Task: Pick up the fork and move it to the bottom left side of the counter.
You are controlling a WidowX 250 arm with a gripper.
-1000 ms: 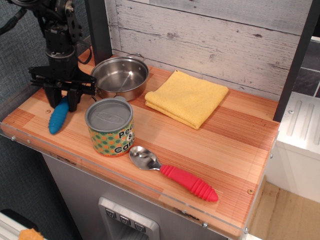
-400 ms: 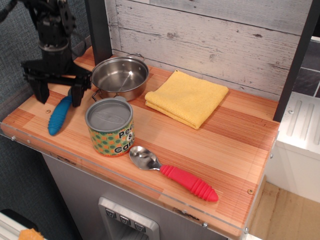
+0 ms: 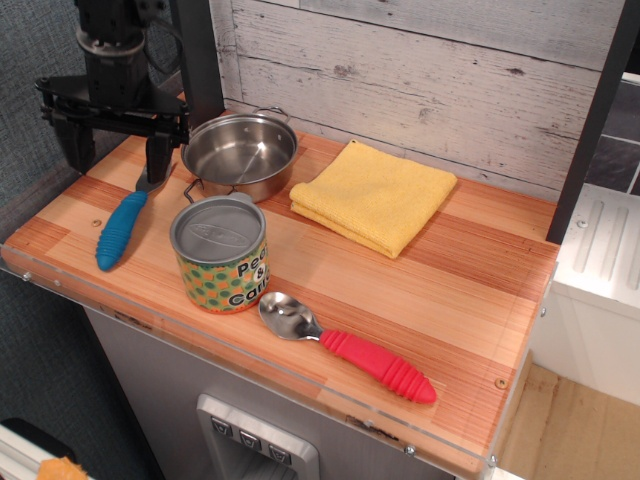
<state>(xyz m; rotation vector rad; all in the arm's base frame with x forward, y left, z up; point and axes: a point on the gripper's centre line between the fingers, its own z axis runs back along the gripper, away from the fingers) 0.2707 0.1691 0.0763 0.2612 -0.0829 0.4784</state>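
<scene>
The gripper (image 3: 115,150) hangs with its 2 fingers spread wide, holding nothing, above the fork (image 3: 121,228); the fork lies flat near the counter's (image 3: 400,290) front-left corner.

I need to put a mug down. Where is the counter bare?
Bare: the right end of the counter, between cloth and spoon. Crowded: the left, where fork, can and pot sit close under the open gripper.

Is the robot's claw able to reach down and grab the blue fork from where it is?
Probably yes. The gripper hangs open right above the fork, which lies flat on the counter. Nothing sits between them. The can and pot stand close by, but off to the side.
</scene>
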